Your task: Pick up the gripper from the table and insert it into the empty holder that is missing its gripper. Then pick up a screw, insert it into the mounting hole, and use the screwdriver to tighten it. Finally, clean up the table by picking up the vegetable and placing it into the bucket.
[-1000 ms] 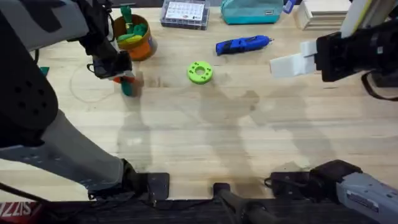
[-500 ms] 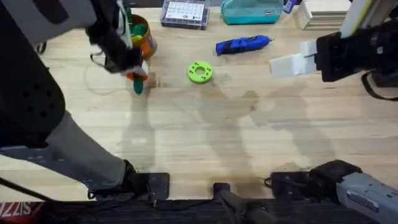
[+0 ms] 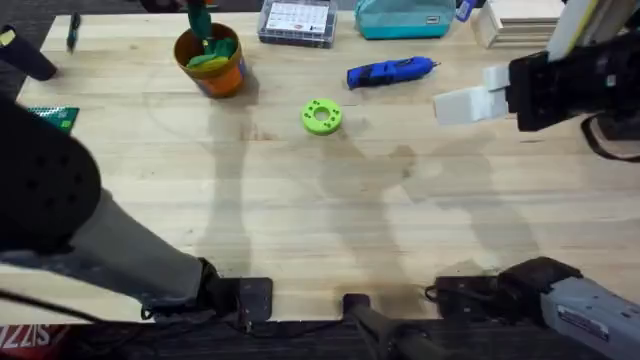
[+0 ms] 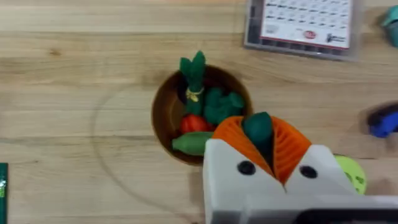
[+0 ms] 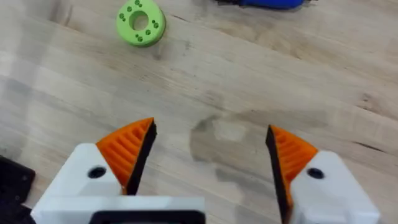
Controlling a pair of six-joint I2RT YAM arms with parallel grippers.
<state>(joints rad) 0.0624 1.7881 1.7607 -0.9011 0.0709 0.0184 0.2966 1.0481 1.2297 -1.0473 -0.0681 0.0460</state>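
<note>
My left gripper (image 4: 260, 142) is shut on the dark green vegetable (image 4: 257, 126), which pokes out between its orange pads. It hangs above the orange bucket (image 4: 163, 112), just off the rim; several toy pieces lie inside. From overhead the vegetable (image 3: 202, 18) dangles at the far edge over the bucket (image 3: 222, 78). The blue screwdriver (image 3: 392, 72) lies on the table at the back. My right gripper (image 5: 208, 146) is open and holds nothing, hovering at the right (image 3: 462, 105). The loose gripper piece, an empty holder and a screw are out of view.
A bright green ring disc (image 3: 321, 116) lies mid-table, also seen as the disc (image 5: 140, 22) ahead of the right gripper. A clear parts box (image 3: 296, 20) and a teal pouch (image 3: 405, 17) sit along the back edge. A small green board (image 3: 52, 116) lies at the left.
My left gripper has lifted the vegetable from beside the bucket and carried it up and back to above the bucket. The right arm has not moved.
</note>
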